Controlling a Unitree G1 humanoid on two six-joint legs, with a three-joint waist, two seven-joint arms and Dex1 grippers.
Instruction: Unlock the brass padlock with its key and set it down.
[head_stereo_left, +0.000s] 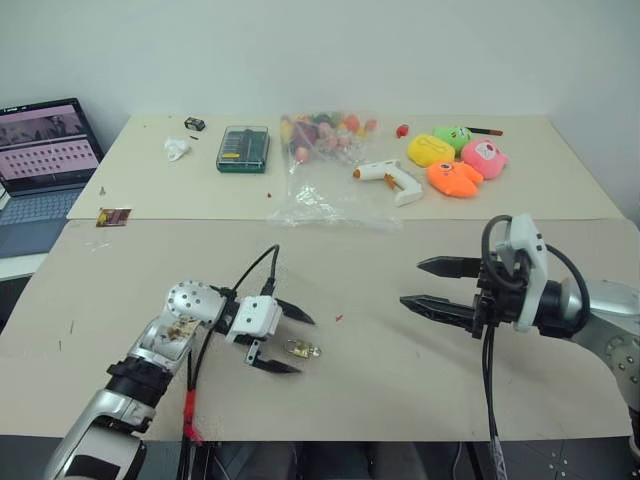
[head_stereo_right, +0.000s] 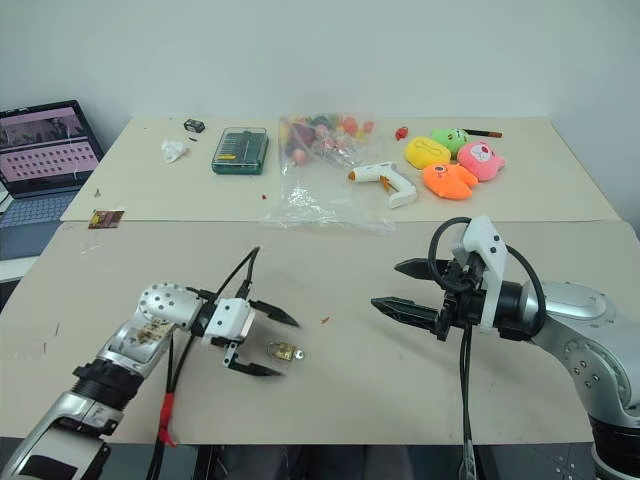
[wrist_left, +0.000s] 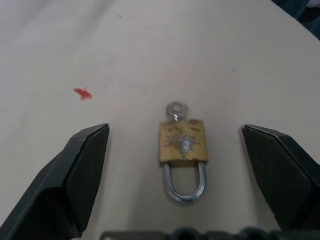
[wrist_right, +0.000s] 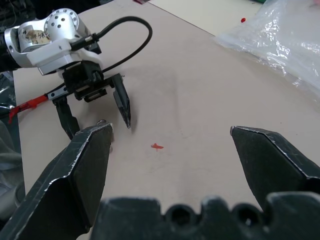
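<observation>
Tabletop, beige, laptop beside

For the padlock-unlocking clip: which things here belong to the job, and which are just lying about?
Job:
- small brass padlock with silver U-shackle, flat on the table
- tiny silver key, at the padlock's base
- open left gripper, straddling the padlock
- open right gripper, apart in the air

Lying about:
- green screwdriver-bit case
- white glue gun
- clear plastic bag
- colourful plush toys
- open laptop

Bare table surrounds the brass padlock; only a red scrap lies nearby.
</observation>
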